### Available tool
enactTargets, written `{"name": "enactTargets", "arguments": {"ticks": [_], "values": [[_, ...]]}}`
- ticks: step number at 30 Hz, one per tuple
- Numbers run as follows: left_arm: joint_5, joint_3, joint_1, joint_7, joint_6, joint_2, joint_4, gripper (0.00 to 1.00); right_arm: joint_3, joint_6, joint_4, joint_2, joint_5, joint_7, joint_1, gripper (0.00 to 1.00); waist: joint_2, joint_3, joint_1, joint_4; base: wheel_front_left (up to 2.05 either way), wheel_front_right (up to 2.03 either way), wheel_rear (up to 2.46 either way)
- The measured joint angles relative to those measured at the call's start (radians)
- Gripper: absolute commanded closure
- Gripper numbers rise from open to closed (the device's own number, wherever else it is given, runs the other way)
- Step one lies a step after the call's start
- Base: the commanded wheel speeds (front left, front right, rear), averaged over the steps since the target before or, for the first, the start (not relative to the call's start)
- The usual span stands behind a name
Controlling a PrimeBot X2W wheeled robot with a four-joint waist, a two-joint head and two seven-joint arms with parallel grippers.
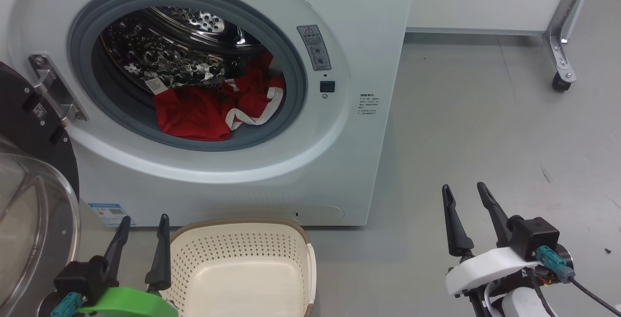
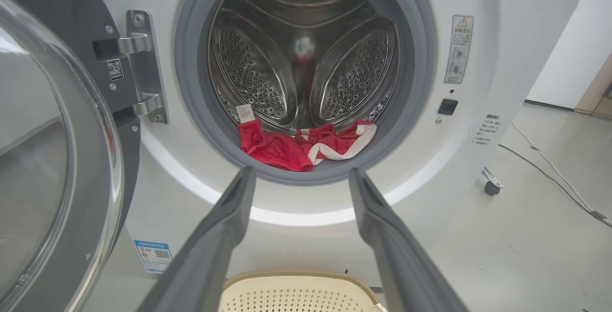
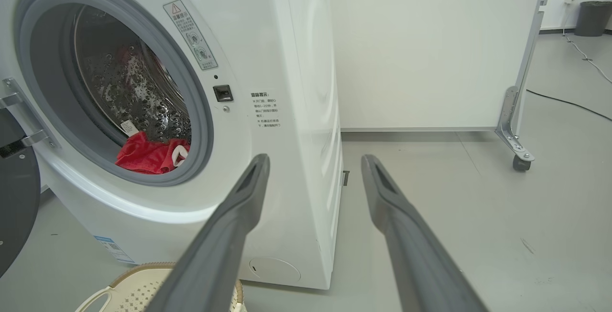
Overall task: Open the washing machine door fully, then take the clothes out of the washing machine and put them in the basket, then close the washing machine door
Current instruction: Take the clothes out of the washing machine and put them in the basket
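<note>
The white washing machine (image 1: 339, 161) stands with its door (image 1: 29, 200) swung open to the left, black rim and clear glass bowl showing. Red clothes (image 1: 213, 106) with white trim lie at the front of the steel drum, against the grey seal; the left wrist view shows the clothes (image 2: 287, 147) too. The cream basket (image 1: 242, 258) sits on the floor before the machine, with nothing in it. My left gripper (image 1: 144, 222) is open, low beside the basket's left rim. My right gripper (image 1: 465, 191) is open over bare floor, right of the machine. Both hold nothing.
A white panel on a wheeled metal leg (image 1: 560, 64) stands at the back right. Grey floor (image 1: 485, 137) stretches to the right of the machine. A cable (image 2: 550, 173) runs along the floor on the far right in the left wrist view.
</note>
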Motion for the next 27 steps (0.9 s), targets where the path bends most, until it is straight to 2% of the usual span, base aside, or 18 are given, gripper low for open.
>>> {"name": "enactTargets", "arguments": {"ticks": [20, 27], "values": [[0.002, 0.01, -0.014, 0.031, 0.01, 0.03, -0.061, 0.0, 0.02, -0.006, -0.04, 0.003, -0.009, 0.0, -0.027, 0.0, 0.0, 0.131, 0.0, -0.031, 0.0, 0.0, 0.0], [0.01, 0.037, -0.064, 0.066, 0.032, 0.057, -0.067, 0.0, 0.044, -0.007, -0.056, 0.004, -0.009, 0.0, -0.056, 0.0, 0.0, 0.203, 0.0, -0.059, 0.0, 0.0, 0.0]]}}
